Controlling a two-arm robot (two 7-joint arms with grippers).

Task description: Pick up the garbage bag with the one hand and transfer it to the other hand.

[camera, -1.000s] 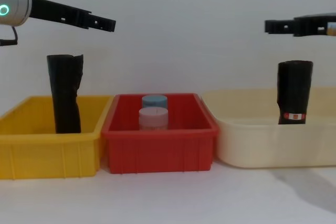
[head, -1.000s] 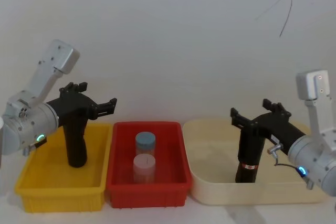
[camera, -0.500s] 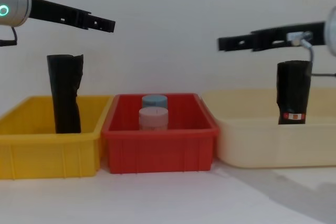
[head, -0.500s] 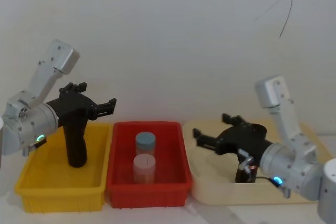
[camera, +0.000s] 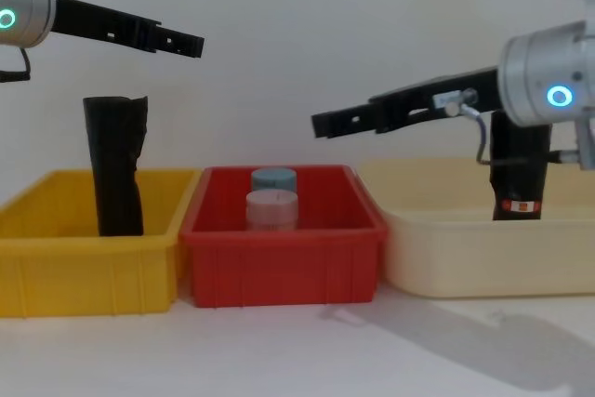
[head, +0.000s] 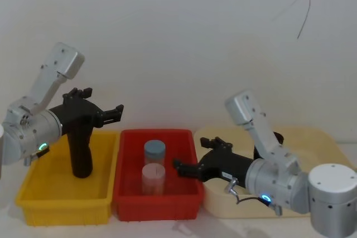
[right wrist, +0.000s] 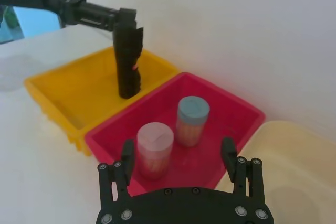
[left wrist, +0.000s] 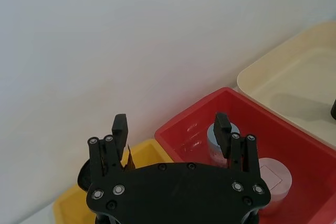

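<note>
Three bins sit side by side on the table: a yellow bin [camera: 84, 276] at the robot's left, a red bin [camera: 279, 271] in the middle and a cream bin [camera: 465, 248] at its right. The garbage bag [camera: 519, 174] stands upright in the cream bin, its red-and-white label band near the lower end, and nothing grips it. The right gripper [camera: 321, 125], on the arm with the blue ring, reaches level across the front of the bag toward the robot's left, so that its tips hang above the right part of the red bin. Its fingers [right wrist: 127, 150] are spread apart and empty. In the head view this arm is bent low over the cream bin with the gripper [head: 192, 154] stretched out sideways. The left gripper [camera: 186, 44], on the arm with the teal-green ring, is held high over the yellow bin, pointing toward the robot's right, with its fingers [left wrist: 121, 127] also parted and holding nothing. Below it a plain black roll [camera: 113, 169] stands upright in the yellow bin. Two canisters stand in the red bin, a blue-topped one [camera: 273, 178] behind a pale pink one [camera: 271, 209].
</note>
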